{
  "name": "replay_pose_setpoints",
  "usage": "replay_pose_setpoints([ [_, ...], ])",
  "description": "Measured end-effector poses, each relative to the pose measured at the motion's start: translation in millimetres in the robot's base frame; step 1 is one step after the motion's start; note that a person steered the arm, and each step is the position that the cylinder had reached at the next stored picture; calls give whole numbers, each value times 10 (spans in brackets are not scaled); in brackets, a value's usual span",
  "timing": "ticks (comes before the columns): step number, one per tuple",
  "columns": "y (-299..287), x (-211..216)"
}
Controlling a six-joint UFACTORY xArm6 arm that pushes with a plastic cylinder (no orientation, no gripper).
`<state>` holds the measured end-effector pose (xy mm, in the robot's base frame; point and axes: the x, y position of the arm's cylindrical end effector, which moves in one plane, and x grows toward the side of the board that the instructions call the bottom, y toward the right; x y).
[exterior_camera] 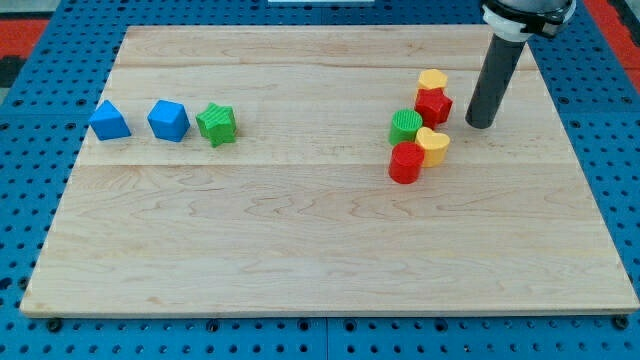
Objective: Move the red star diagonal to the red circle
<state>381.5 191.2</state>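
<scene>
My tip (480, 125) carries no jaws and holds nothing; it rests on the wooden board (300, 250) just right of the red star (433, 106), apart from it. The star sits flat, with no clear long axis, below the yellow block (432, 80). The red circle (406, 163) lies nearer, touching the yellow heart (433, 145) and green circle (405, 127). The rod points straight down.
</scene>
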Motion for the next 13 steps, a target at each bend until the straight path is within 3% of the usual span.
replay_pose_setpoints([
  [5,-300,-5],
  [6,-749,-245],
  [9,-389,-509],
  [10,-980,-693],
  [11,-1505,-692],
  [13,-1187,-196],
])
